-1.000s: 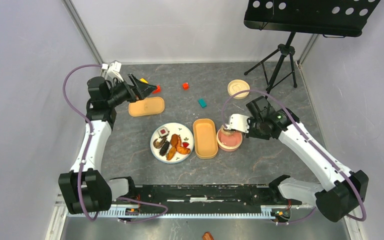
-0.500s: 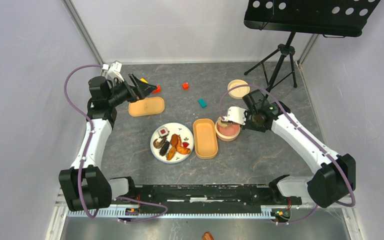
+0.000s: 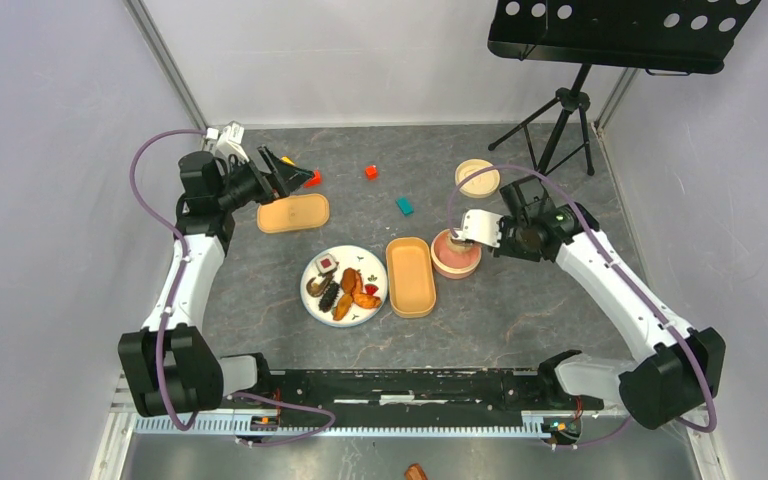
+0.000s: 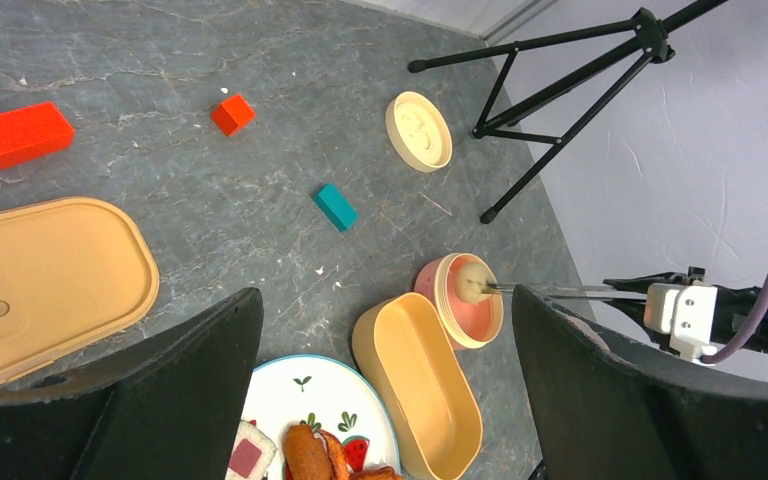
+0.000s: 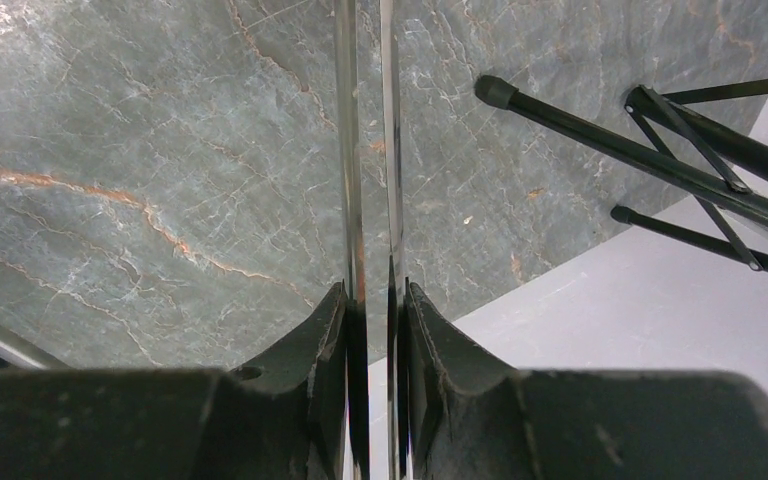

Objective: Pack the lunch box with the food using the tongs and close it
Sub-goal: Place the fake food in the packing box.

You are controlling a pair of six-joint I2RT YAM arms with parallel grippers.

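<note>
My right gripper [image 3: 472, 237] [image 5: 373, 300] is shut on the tongs [image 5: 350, 150] [image 4: 560, 292]. Their tips meet a pale rice ball [image 4: 473, 283] [image 3: 447, 241] inside a round pink bowl [image 3: 457, 258] [image 4: 458, 318]. The tan oblong lunch box [image 3: 410, 277] [image 4: 420, 385] stands open, its inside bare, just left of the bowl. Its flat lid [image 3: 293, 213] [image 4: 50, 280] lies at the back left. The remaining food [image 3: 345, 290] sits on a white plate [image 3: 350, 258] [image 4: 305, 385]. My left gripper [image 3: 290, 170] [image 4: 385, 300] hangs open and holds nothing above the lid's far end.
A round tan lid [image 3: 477, 178] [image 4: 419, 130] lies behind the bowl. A red block [image 4: 18, 133], a red cube [image 3: 371, 171] [image 4: 232, 113] and a teal block [image 3: 404, 205] [image 4: 335, 206] are scattered at the back. Black tripod legs [image 3: 560, 130] [image 5: 660, 150] stand at the back right.
The right gripper and tongs have moved toward the back, and the pink bowl with the rice ball has shifted back with them. The left arm has stayed put.
</note>
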